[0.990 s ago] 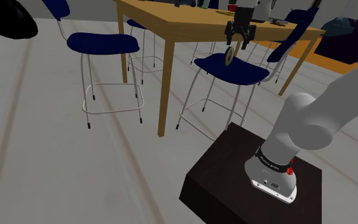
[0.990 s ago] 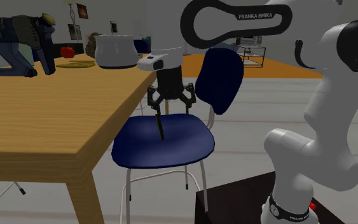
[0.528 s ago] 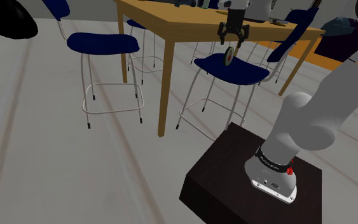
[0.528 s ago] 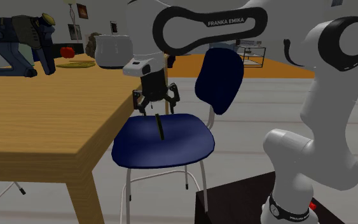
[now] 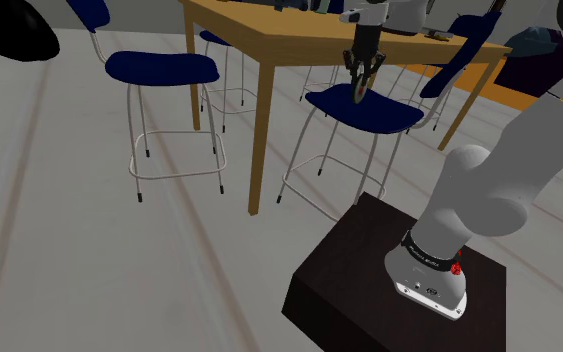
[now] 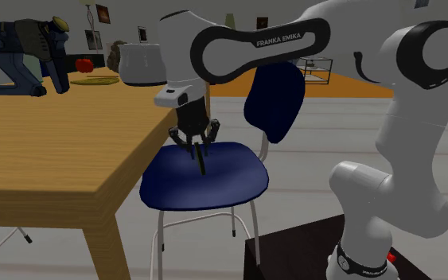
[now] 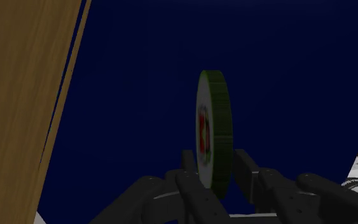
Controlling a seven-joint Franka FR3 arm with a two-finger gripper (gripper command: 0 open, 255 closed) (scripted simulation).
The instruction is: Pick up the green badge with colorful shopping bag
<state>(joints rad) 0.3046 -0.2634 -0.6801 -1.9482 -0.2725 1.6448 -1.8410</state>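
Note:
The green badge (image 7: 210,121) is a round disc with a green rim and a white face bearing a colourful picture. It stands on edge on the dark blue chair seat (image 7: 139,76), close to the wooden table (image 7: 18,95). My gripper (image 7: 215,160) reaches down over it, and the two black fingers (image 7: 189,167) press against its lower part from both sides. In the shoulder view the gripper (image 5: 360,82) sits on the badge (image 5: 358,93) above the seat (image 5: 374,110). In the second exterior view the badge (image 6: 202,164) shows as a thin dark edge under the gripper (image 6: 197,149).
The table's edge (image 6: 95,187) runs right beside the seat (image 6: 214,183), whose backrest (image 6: 276,99) rises behind the gripper. A white pot (image 6: 144,64) and a blue tool (image 6: 15,48) stand on the table. More blue chairs (image 5: 159,66) stand around. My dark stand (image 5: 369,290) is nearby.
The gripper has come down over the badge and its fingers have gone from wide apart to shut against it. The badge still stands on the seat.

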